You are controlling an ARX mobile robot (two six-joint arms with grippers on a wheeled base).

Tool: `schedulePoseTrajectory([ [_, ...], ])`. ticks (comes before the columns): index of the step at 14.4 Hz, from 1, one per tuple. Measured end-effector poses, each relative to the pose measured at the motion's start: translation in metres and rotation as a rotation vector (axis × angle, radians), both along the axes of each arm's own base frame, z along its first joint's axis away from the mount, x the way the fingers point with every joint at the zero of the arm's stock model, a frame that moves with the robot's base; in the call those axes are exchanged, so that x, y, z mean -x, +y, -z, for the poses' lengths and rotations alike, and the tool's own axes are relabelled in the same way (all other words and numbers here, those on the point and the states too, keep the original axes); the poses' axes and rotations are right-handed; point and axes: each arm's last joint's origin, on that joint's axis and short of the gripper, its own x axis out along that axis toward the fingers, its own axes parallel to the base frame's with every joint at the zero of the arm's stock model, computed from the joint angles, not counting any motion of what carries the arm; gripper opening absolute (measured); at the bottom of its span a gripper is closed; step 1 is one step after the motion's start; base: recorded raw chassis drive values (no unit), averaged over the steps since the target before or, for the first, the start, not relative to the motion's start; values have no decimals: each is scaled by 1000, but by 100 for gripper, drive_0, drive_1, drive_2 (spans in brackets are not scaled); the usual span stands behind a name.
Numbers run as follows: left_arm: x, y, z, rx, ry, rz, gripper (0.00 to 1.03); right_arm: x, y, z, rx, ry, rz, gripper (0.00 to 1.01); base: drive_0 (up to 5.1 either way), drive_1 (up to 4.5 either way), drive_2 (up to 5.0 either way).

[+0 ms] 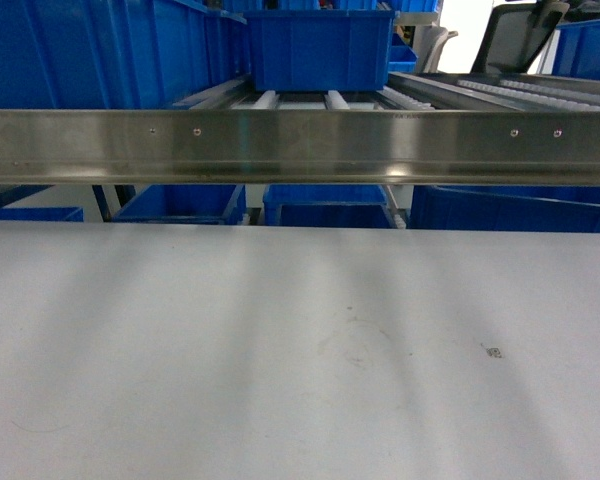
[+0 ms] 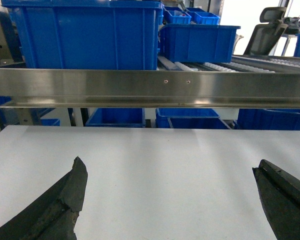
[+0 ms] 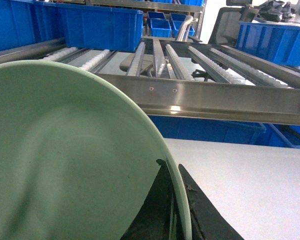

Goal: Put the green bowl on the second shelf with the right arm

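The pale green bowl (image 3: 65,160) fills the left half of the right wrist view, tilted, with its hollow facing the camera. My right gripper (image 3: 172,167) is shut on the bowl's rim, one black finger inside and one outside, above the white table (image 3: 250,190). Ahead of it lies the steel rack's second shelf (image 3: 190,60), a roller tier behind a steel front rail (image 3: 215,97). In the left wrist view my left gripper (image 2: 169,165) stands open and holds nothing, low over the table. Neither gripper nor the bowl shows in the head view.
Blue crates (image 1: 320,48) sit on the roller tier, with a large one at the left (image 2: 85,35). More blue crates (image 1: 330,205) stand on the level under the rail (image 1: 300,145). A dark chair (image 2: 265,35) is at the far right behind the rack.
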Motion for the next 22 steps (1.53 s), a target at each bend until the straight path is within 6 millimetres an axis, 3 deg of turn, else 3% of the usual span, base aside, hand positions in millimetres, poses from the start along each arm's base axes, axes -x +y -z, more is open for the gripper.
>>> schedulePoseTrajectory([
  [22,0,0,0,0,2,-1,98,0,0,0,0,0,0,2,-493,249,249],
])
